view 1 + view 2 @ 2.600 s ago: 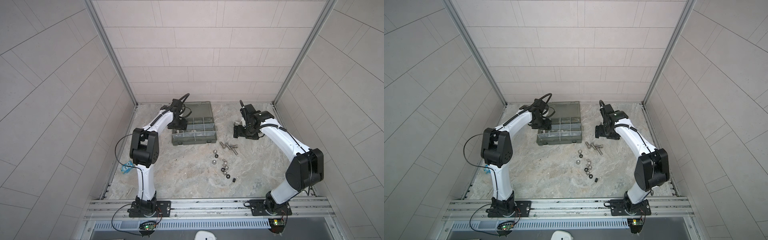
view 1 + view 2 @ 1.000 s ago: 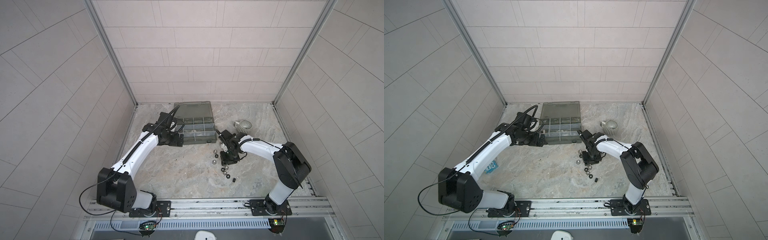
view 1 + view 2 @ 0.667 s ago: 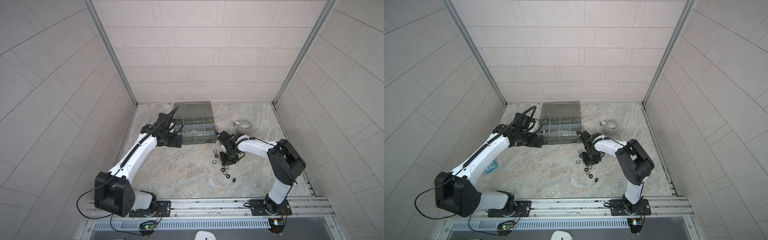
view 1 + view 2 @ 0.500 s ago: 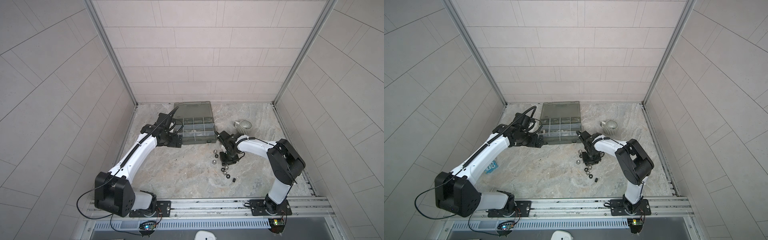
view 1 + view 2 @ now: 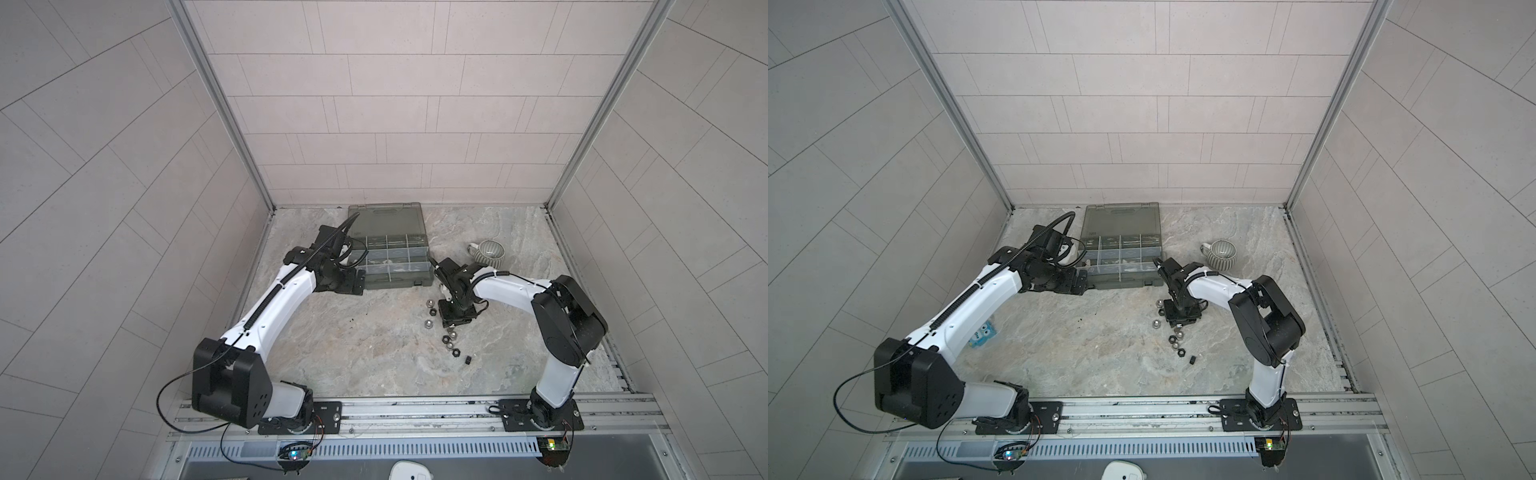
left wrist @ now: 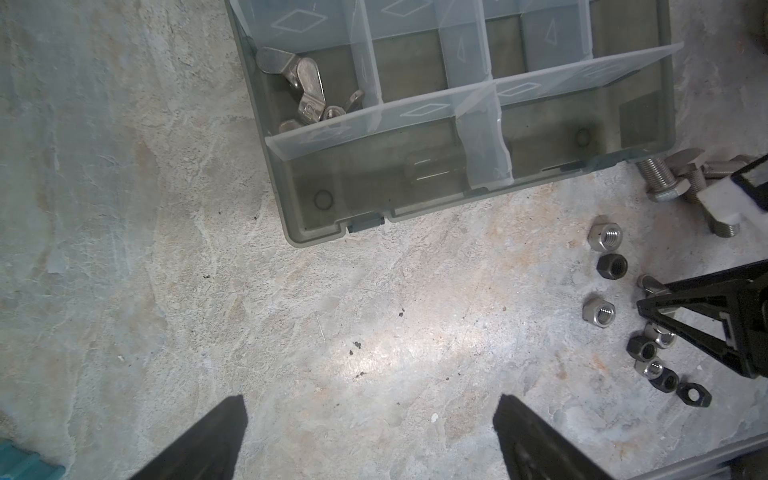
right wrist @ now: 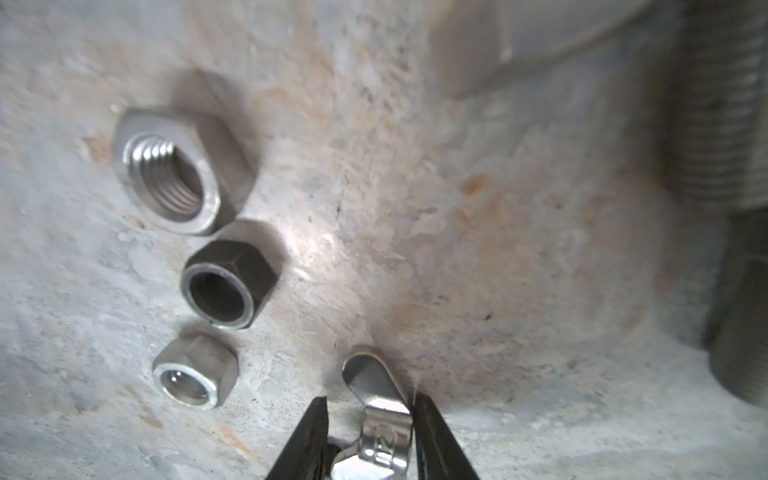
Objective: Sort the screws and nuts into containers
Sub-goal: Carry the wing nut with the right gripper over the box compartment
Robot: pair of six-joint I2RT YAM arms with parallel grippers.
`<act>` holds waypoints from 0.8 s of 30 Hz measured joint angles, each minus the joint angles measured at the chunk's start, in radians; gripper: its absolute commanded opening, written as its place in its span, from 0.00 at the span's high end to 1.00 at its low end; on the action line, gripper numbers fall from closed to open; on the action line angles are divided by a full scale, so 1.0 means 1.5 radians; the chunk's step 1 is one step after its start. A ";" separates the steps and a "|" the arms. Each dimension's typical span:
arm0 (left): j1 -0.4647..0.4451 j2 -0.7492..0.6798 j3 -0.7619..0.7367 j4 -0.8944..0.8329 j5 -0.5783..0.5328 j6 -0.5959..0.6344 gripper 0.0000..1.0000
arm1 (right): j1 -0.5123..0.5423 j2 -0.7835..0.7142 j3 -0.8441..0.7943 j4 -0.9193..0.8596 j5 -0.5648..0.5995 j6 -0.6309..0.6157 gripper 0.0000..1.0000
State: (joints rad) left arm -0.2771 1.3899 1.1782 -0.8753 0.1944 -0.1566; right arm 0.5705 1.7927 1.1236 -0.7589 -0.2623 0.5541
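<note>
My right claw (image 7: 370,399) grips a silver wing nut (image 7: 374,382) on the worktop (image 6: 166,291), right of centre in both top views, below the organizer case (image 6: 316,232); my left claw (image 6: 370,398) gapes wide.

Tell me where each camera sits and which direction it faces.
Top views: high over the front rail, looking down on the whole table; left arm and right arm show whole.
Left wrist: on the left arm, facing down at the case corner; open left hand shows.
Right wrist: low over the table, facing a wing nut between the fingertips of the right hand.
Shared: both wrist views show the black nut.
</note>
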 measured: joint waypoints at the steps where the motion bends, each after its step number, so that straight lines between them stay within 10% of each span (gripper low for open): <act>1: 0.000 0.002 0.003 0.000 0.000 0.000 0.00 | -0.001 0.002 0.002 0.000 0.000 -0.002 0.73; 12: 0.000 0.009 0.009 -0.002 0.000 0.004 0.00 | -0.006 0.010 0.008 -0.009 -0.002 -0.004 0.93; 24: 0.000 0.009 0.009 -0.003 -0.005 0.005 0.00 | -0.005 0.010 0.096 -0.084 0.020 -0.024 0.92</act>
State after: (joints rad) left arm -0.2771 1.4033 1.1912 -0.8791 0.1864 -0.1486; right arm 0.5629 1.8080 1.2682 -0.8852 -0.2321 0.5182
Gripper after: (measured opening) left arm 0.998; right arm 0.159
